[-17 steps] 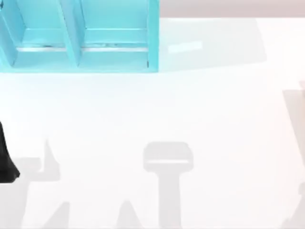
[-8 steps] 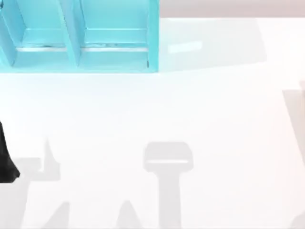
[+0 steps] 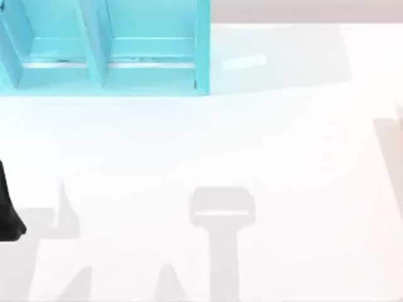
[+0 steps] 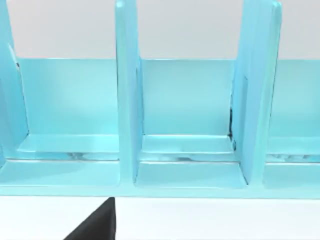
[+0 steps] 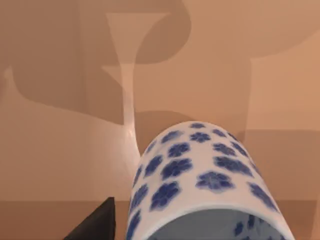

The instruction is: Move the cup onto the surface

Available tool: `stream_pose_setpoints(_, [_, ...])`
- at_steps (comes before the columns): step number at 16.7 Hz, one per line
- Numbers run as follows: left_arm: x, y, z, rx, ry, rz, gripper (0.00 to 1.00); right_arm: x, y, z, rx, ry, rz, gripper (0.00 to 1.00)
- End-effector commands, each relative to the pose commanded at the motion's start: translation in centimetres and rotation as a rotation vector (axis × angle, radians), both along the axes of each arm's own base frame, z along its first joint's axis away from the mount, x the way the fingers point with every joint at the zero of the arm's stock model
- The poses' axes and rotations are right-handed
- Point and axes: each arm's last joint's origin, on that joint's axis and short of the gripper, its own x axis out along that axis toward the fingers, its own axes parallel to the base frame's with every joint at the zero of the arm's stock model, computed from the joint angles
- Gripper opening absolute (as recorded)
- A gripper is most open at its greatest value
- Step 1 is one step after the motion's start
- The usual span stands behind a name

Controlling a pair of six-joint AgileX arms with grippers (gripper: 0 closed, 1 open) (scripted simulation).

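Close up in the right wrist view, the small cylindrical white cup with blue flower marks [image 5: 200, 180] is sitting right at the right pincer, its open mouth turned toward the camera and its patterned wall running away from it. A black fingertip [image 5: 97, 222] is showing just beside the cup's wall; whether the right pincer is clamped on the cup or merely next to it, I cannot tell. Behind the cup a tan, shadowed background is lying well apart from it.

Ahead of the left pincer, the turquoise-blue shelf unit [image 4: 127, 100] is standing on the broad glossy white tabletop [image 3: 264, 145], its upright dividers splitting it into open compartments [image 4: 187, 100]. One black finger [image 4: 97, 225] of the left pincer is poking in near the shelf's front edge, over the white tabletop; how far this pincer is spread cannot be told. From above, a black part of the left arm [image 3: 7, 211] is sitting at the table's left edge, well apart from the shelf.
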Motion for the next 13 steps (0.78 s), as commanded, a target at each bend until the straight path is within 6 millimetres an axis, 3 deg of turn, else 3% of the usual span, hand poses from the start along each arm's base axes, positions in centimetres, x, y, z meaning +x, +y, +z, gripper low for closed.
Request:
stream_pose_setpoints(5, [0.00, 0.00, 0.00, 0.000, 0.000, 0.000, 1.00, -0.11, 0.06, -0.56, 0.003, 0.004, 0.000, 1.00])
stream_pose_setpoints(13, [0.00, 0.00, 0.00, 0.000, 0.000, 0.000, 1.00, -0.11, 0.06, -0.56, 0.003, 0.004, 0.000, 0.40])
